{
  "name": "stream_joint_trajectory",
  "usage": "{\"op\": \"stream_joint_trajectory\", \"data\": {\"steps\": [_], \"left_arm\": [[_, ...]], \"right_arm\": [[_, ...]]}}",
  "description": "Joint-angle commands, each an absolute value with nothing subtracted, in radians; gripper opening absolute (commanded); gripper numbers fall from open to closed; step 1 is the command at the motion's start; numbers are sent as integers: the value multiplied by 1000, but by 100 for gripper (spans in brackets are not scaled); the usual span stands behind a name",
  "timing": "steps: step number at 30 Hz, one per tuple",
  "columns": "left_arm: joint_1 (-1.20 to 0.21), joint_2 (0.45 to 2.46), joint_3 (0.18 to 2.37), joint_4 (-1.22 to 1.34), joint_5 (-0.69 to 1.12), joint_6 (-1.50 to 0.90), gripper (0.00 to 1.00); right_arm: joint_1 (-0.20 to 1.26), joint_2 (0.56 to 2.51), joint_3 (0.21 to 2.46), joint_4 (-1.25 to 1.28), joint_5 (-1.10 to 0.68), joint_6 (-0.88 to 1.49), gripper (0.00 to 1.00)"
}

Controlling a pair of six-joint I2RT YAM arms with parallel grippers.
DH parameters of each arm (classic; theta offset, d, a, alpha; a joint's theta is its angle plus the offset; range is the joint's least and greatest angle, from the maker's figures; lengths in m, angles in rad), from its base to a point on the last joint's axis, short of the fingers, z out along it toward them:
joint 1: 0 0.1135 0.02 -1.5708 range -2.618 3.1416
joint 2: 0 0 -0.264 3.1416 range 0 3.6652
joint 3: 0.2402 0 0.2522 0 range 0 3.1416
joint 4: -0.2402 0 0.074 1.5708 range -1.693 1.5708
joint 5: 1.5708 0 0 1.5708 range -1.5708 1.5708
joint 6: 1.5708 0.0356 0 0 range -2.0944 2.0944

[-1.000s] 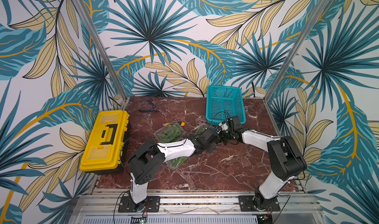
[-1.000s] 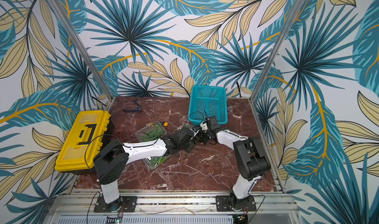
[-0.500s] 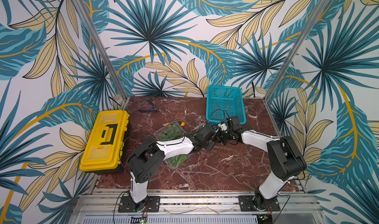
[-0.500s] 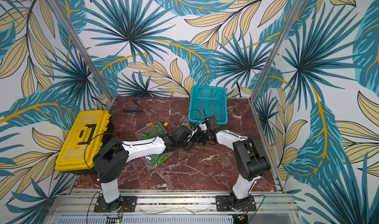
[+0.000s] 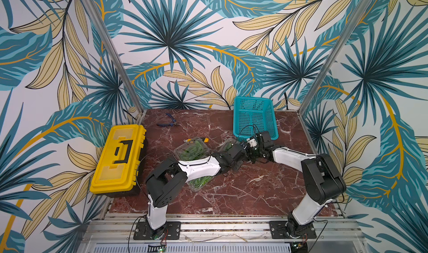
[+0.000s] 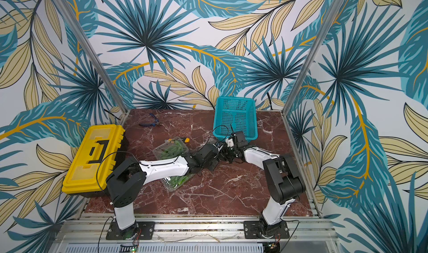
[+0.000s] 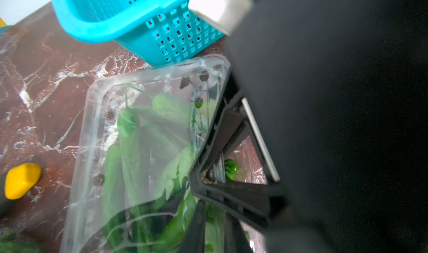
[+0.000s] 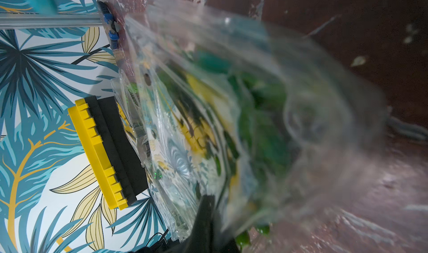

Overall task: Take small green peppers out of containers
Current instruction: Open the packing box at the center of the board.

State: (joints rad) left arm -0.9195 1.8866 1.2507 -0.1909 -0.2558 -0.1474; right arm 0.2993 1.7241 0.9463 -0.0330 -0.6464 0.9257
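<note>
The small green peppers [image 7: 129, 147] lie inside a clear container [image 7: 92, 129] just in front of the teal basket [image 5: 254, 106], towards the counter's [image 5: 254, 189] back edge. The right hand [image 5: 252, 154] is pinched together at its rim. The left hand [image 5: 242, 150] faces it - apart or together, I cannot tell.

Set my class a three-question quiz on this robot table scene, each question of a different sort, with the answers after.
1. True or false: the yellow toolbox is shut.
2. What lies near the back edge of the table, left of the teal basket? A) a spoon B) blue-handled pliers C) a cup
3. Fill in: in the left wrist view the peppers lie inside a clear plastic ____.
Key: 1 true; 2 B; 3 container.
</note>
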Motion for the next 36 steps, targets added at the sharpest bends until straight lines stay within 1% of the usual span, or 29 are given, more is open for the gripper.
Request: {"op": "stream_joint_trajectory", "data": {"steps": [1, 4, 6, 8, 10, 11, 13, 14, 17, 20, 28, 31, 36], "left_arm": [[-907, 1951, 1278, -301, -292, -118, 8], [-900, 1965, 1296, -316, -260, -123, 4], [-891, 1964, 1298, -318, -231, -131, 0], [-876, 1955, 1296, -317, -189, -148, 0], [-866, 1946, 1294, -316, -146, -147, 0], [-864, 1940, 1289, -313, -127, -141, 0], [-864, 1930, 1282, -303, -94, -130, 0], [-862, 1925, 1280, -303, -81, -130, 0], [-856, 1918, 1276, -300, -20, -139, 0], [-849, 1910, 1271, -297, 3, -143, 0], [-833, 1883, 1261, -285, 77, -143, 0], [-830, 1884, 1264, -287, 88, -143, 0], [-828, 1883, 1266, -286, 92, -148, 0]], "right_arm": [[313, 1697, 936, -33, -731, 934, 0], [314, 1693, 936, -38, -732, 929, 0], [314, 1690, 939, -48, -730, 923, 4], [314, 1682, 941, -65, -724, 913, 12], [314, 1666, 939, -71, -714, 906, 26], [314, 1654, 938, -75, -704, 901, 31], [314, 1628, 935, -78, -682, 890, 37], [314, 1614, 932, -75, -670, 886, 39], [314, 1571, 918, -46, -644, 880, 43], [313, 1530, 906, -52, -609, 866, 44], [303, 1470, 880, -177, -468, 828, 43], [293, 1468, 878, -251, -437, 798, 42], [284, 1447, 854, -304, -389, 762, 41]]}}
